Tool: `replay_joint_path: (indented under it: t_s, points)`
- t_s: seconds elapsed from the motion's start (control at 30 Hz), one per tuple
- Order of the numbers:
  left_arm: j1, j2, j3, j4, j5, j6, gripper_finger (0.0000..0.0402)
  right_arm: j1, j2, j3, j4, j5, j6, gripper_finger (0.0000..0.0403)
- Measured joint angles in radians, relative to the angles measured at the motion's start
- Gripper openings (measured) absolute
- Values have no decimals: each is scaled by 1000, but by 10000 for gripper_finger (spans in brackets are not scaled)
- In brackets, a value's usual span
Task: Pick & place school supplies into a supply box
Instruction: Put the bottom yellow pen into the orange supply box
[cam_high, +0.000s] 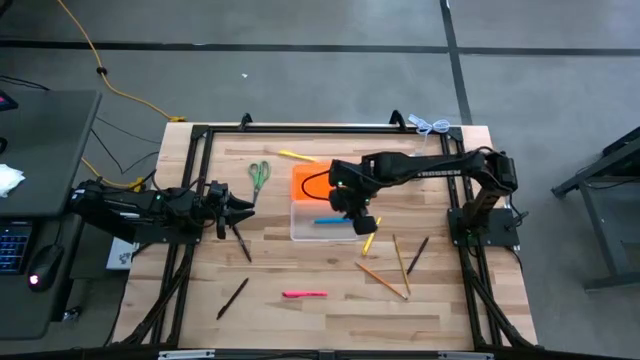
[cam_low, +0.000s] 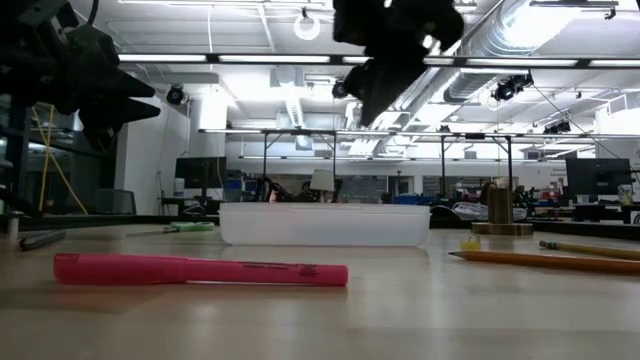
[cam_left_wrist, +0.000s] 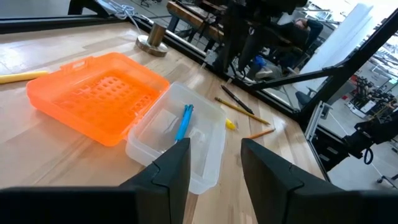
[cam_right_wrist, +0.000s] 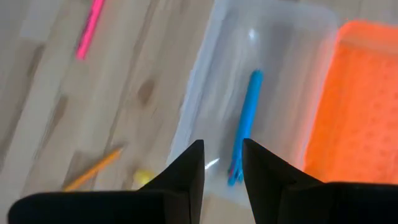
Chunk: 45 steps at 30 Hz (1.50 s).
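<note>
The supply box (cam_high: 322, 222), clear with an orange lid (cam_high: 311, 183) folded open on its far side, lies mid-table. A blue pen (cam_right_wrist: 245, 124) rests inside it. My right gripper (cam_right_wrist: 222, 146) hangs open above the box's right end, pointing steeply down, with nothing between its fingers. My left gripper (cam_left_wrist: 214, 146) waits open at the table's left, pointing level toward the box. Around the box on the wood lie green scissors (cam_high: 259, 175), a yellow marker (cam_high: 297, 155), a pink marker (cam_high: 304, 294), wooden pencils (cam_high: 400, 262), a short yellow piece (cam_high: 370, 236) and black pens (cam_high: 232, 298).
A black frame (cam_high: 205, 135) runs around the table's edges. A silver bell-shaped object (cam_left_wrist: 152, 43) stands at the far edge, right of the lid. A white cable (cam_high: 432, 125) lies at the far right corner. Bare wood lies along the near edge.
</note>
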<state>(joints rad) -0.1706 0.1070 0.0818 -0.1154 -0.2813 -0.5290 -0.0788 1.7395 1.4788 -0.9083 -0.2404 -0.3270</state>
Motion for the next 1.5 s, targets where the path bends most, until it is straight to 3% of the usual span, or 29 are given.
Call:
replay_joint_path:
  t_s: [0.57,1.03,1.5]
  points:
    - [0,0,0,0,0,0,172,113,-27,-12,-348,93,-221,85]
    - [0,0,0,1,0,0,172,127,-26,-234,-171,203,-323,85]
    - [0,0,0,1,0,-1,172,127,-26,-392,44,237,-399,85]
